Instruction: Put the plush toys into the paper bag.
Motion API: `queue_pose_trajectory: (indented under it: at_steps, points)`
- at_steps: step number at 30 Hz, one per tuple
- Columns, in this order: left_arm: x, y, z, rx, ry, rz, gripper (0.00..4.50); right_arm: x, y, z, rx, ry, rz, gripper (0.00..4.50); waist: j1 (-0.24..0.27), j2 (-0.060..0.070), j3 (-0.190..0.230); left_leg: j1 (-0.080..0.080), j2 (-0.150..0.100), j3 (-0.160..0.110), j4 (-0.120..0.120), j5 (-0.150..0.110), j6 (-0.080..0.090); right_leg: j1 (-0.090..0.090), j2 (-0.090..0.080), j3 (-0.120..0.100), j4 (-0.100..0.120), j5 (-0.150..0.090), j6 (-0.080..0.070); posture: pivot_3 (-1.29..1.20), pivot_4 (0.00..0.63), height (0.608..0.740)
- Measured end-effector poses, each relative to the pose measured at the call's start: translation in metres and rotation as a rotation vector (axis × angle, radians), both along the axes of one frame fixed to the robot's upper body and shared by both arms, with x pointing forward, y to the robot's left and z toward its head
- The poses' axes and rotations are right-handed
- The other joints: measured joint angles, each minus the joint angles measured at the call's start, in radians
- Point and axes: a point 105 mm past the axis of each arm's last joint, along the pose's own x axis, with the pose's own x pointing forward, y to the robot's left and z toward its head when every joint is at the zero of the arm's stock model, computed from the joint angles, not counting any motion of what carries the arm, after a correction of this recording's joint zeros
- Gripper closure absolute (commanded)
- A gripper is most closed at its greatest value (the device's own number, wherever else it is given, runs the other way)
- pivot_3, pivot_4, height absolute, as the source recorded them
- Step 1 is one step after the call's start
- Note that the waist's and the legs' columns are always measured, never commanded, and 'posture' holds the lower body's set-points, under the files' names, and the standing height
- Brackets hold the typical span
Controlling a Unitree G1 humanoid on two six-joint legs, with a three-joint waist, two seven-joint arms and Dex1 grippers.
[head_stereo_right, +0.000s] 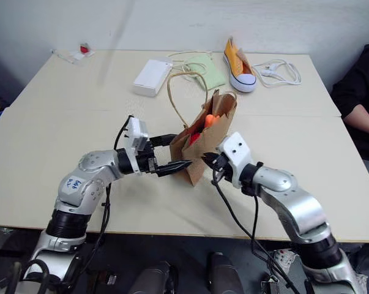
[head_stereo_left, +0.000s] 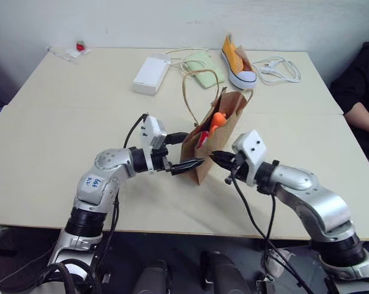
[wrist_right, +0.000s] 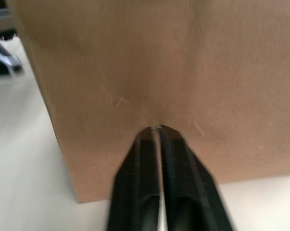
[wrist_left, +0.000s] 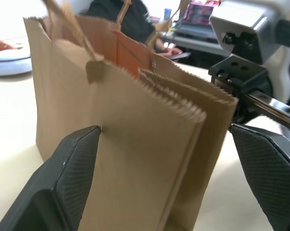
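Note:
The brown paper bag point(head_stereo_left: 216, 144) stands upright mid-table, its cord handles point(head_stereo_left: 190, 98) looping up. Inside its open top sit the plush toys: the orange one point(head_stereo_left: 218, 119) pokes out, and the red one point(head_stereo_left: 202, 138) lies lower beside it. My left gripper point(head_stereo_left: 193, 149) is open, with its fingers point(wrist_left: 77, 163) on either side of the bag's narrow near end; one pad rests against the paper, the other stands off. My right gripper point(head_stereo_left: 213, 155) is shut with nothing in it, and its fingertips point(wrist_right: 157, 130) press against the bag's flat side wall.
At the back of the table lie a white box point(head_stereo_left: 151, 74), a pale green pouch point(head_stereo_left: 204, 68), an orange-and-white sneaker point(head_stereo_left: 237, 61) and a white cable point(head_stereo_left: 281, 67). A small red item point(head_stereo_left: 80, 46) sits far back left. A person's arm point(head_stereo_left: 361, 107) is at the right edge.

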Motion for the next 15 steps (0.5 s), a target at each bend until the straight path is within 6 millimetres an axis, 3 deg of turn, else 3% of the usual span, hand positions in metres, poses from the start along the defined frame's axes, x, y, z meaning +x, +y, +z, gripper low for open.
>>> queue_pose_trajectory:
  at_steps: [3, 6, 10, 15]
  points:
    - [0.009, -0.002, -0.007, 0.005, 0.007, 0.059, 0.0, 0.003, 0.007, -0.004, 0.01, -0.004, 0.007, 4.47, 0.001, 0.0, 0.0, -0.001, 0.0, 0.0, 0.0, 0.0, 0.0, 0.0, 0.0, 0.0, 0.0, 0.0, 0.0, 0.0, 0.15, 0.74]
    - [0.014, -0.005, -0.008, -0.008, 0.008, 0.085, 0.6, 0.006, 0.006, -0.006, 0.01, -0.008, -0.006, 4.5, 0.001, 0.0, 0.0, -0.001, 0.0, 0.0, 0.001, 0.0, 0.0, 0.0, 0.0, 0.0, 0.0, 0.0, 0.0, 0.0, 0.15, 0.74]
    - [0.016, -0.009, -0.006, -0.022, -0.003, 0.076, 1.93, 0.003, 0.003, -0.01, 0.013, -0.002, -0.014, 4.5, 0.002, 0.0, 0.0, -0.001, 0.0, 0.0, 0.001, 0.0, 0.0, 0.0, 0.0, -0.001, 0.0, 0.0, 0.0, 0.0, 0.15, 0.74]
    - [0.027, -0.007, -0.009, -0.018, 0.011, 0.062, 3.59, -0.025, -0.02, -0.007, 0.032, 0.01, -0.008, 4.5, 0.017, 0.0, 0.0, -0.001, 0.0, 0.0, 0.002, -0.001, 0.001, 0.001, 0.0, -0.001, 0.0, 0.001, 0.001, 0.0, 0.15, 0.74]
